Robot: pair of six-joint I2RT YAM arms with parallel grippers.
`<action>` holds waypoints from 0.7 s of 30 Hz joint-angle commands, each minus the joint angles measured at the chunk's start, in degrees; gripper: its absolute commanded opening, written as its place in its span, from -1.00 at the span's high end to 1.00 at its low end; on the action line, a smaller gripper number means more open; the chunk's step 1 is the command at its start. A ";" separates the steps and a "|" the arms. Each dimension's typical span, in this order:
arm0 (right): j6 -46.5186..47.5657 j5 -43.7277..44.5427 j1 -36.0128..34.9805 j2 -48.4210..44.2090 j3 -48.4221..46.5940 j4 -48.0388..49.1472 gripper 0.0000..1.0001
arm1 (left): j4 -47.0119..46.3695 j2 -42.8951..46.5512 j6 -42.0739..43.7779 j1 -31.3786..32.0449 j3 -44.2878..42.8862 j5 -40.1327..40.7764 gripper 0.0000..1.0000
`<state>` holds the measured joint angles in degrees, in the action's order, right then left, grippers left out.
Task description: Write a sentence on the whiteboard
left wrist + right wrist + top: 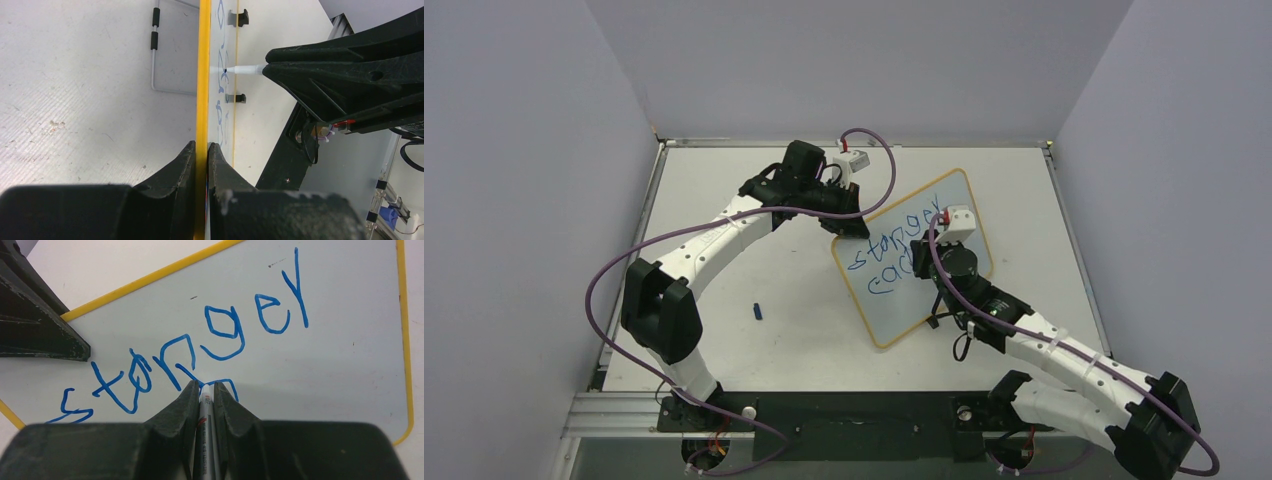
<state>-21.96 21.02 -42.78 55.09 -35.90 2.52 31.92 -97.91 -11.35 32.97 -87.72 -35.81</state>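
The whiteboard, white with a thin yellow frame, stands tilted on the table. My left gripper is shut on its upper left edge; in the left wrist view the jaws pinch the yellow frame. My right gripper is shut on a grey marker, whose white tip touches the board. The sentence shows in blue as "stanger", with part of a second line under it, partly hidden by the right fingers.
A small blue marker cap lies on the table left of the board. Behind the board a wire stand rests on the table. Two black feet stick out from the board's face side. Grey walls close in three sides.
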 commanded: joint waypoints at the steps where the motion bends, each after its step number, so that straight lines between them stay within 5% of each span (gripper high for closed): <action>1: -0.89 1.14 0.25 -0.47 0.93 -0.43 1.00 | -2.31 2.74 2.71 -0.19 -0.52 4.56 1.00; 14: -3.91 -1.96 -0.65 -11.15 -6.07 -11.39 1.00 | -1.57 2.68 3.03 -0.36 -1.10 5.05 1.00; 21: -4.82 -2.22 -0.85 -15.52 -2.06 -13.09 1.00 | -1.36 2.31 3.08 -0.36 -1.67 5.35 1.00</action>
<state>-25.45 19.57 -43.22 41.10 -39.83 -8.75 31.92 -97.91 -11.35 32.97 -87.72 -35.94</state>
